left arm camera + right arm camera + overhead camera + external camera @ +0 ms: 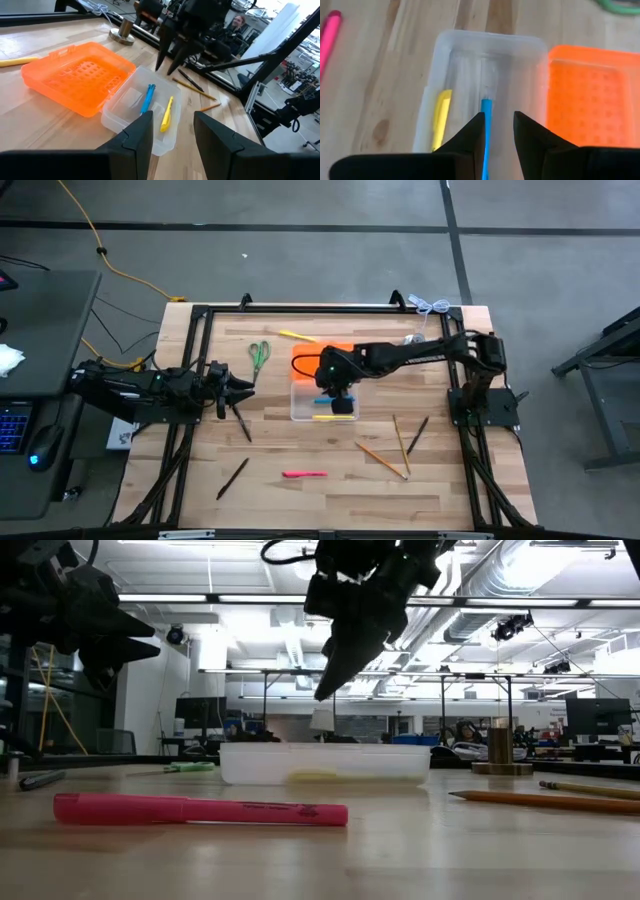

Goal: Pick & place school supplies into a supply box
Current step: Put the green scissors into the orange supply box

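A: From above, where is the supply box (322,402)?
B: Near the middle of the desk (330,490), its orange lid (318,360) folded open on the far side. A blue pen (322,401) and a yellow marker (326,417) lie inside the clear tray. The right tool (343,404) hangs right over the tray; the left tool (243,388) waits well to the box's left, beyond a black pen (242,423). Green scissors (259,356) lie left of the lid, a pink marker (304,474) nearer the front edge than the box, and pencils (384,459) to the box's right.

A: And at desk level?
B: The pink marker (200,810) lies in front of the box (325,762). The right tool (333,680) points down above the tray without touching it. A pencil (545,800) lies to the box's right.

A: The left wrist view?
B: The left tool (172,131) has its fingers apart, holding nothing. Past them sits the box (145,116) with the blue pen (148,98) and yellow marker (167,114) side by side, and the right tool (170,60) above the box's far end, fingers slightly parted and empty.

A: The right wrist view?
B: The right tool (498,131) has a narrow gap between its fingers, nothing clamped, directly above the blue pen (486,131) in the tray, the yellow marker (441,118) just beside it.
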